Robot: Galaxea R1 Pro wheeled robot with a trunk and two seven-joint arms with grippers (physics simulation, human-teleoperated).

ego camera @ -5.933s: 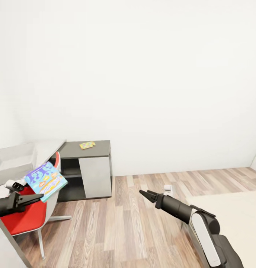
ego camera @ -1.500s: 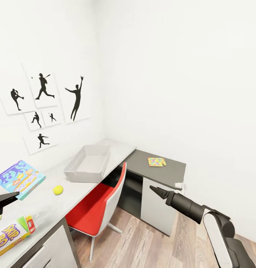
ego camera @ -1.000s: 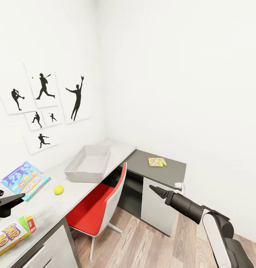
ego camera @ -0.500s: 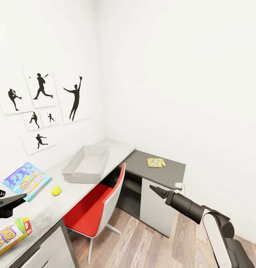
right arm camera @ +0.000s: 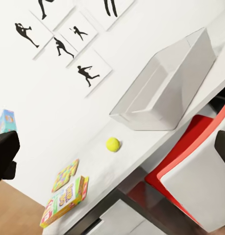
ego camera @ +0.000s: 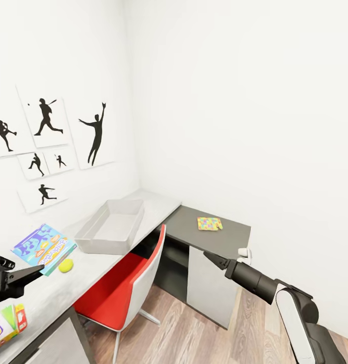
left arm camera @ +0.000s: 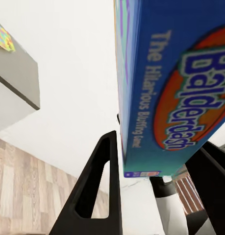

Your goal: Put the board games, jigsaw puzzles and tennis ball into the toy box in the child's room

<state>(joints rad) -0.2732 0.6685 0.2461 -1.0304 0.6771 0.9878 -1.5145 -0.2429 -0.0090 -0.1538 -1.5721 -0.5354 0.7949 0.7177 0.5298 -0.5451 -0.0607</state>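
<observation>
Left claw (ego camera: 27, 275) is clamped on the blue Balderdash board game (ego camera: 44, 248), holding it up over the light grey part of the table (ego camera: 159, 202). The tennis ball (ego camera: 66, 265) sits on the table just beside it, with the toy box (ego camera: 111, 232) further along and empty. One jigsaw puzzle (ego camera: 209, 223) lies on the dark end. Right claw (ego camera: 208, 256) hangs out over the floor, spread wide, holding nothing. Another board game (ego camera: 4, 326) sits at the near table edge.
</observation>
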